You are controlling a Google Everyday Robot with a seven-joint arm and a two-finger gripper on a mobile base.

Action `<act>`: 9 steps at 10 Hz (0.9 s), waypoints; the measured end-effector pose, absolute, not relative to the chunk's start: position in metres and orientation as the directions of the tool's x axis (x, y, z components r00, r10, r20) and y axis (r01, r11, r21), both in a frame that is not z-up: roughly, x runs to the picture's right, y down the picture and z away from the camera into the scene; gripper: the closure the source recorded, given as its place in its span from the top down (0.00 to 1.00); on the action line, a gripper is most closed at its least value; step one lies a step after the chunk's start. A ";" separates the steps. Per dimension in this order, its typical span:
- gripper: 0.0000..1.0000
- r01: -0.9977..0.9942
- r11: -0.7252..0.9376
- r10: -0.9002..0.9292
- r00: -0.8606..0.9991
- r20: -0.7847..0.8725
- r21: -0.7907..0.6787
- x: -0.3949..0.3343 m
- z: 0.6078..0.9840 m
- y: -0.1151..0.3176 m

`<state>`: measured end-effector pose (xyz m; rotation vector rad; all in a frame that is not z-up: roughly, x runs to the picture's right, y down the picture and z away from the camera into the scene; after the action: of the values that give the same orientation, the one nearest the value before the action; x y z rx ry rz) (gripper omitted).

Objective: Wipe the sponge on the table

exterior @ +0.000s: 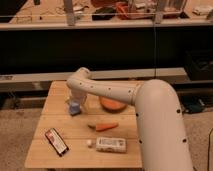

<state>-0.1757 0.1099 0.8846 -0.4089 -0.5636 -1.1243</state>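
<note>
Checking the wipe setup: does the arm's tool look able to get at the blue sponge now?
Probably yes. The tool sits right at the sponge on the wooden table; the orange bowl and the carrot lie off to the side, so nothing seems to block it.
</note>
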 end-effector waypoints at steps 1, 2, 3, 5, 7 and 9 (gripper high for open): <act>0.80 0.925 0.378 -0.724 0.310 0.616 -0.020 -0.182 0.887 0.112; 0.80 0.927 0.375 -0.726 0.305 0.617 -0.017 -0.183 0.890 0.112; 0.80 0.929 0.369 -0.727 0.297 0.619 -0.012 -0.184 0.892 0.112; 0.80 0.930 0.367 -0.727 0.289 0.623 -0.003 -0.189 0.895 0.113; 0.80 0.931 0.364 -0.725 0.283 0.628 0.001 -0.192 0.898 0.115; 0.80 0.933 0.360 -0.725 0.278 0.630 0.004 -0.196 0.902 0.115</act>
<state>-0.1957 0.1151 0.9024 -0.4059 -0.5984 -1.1544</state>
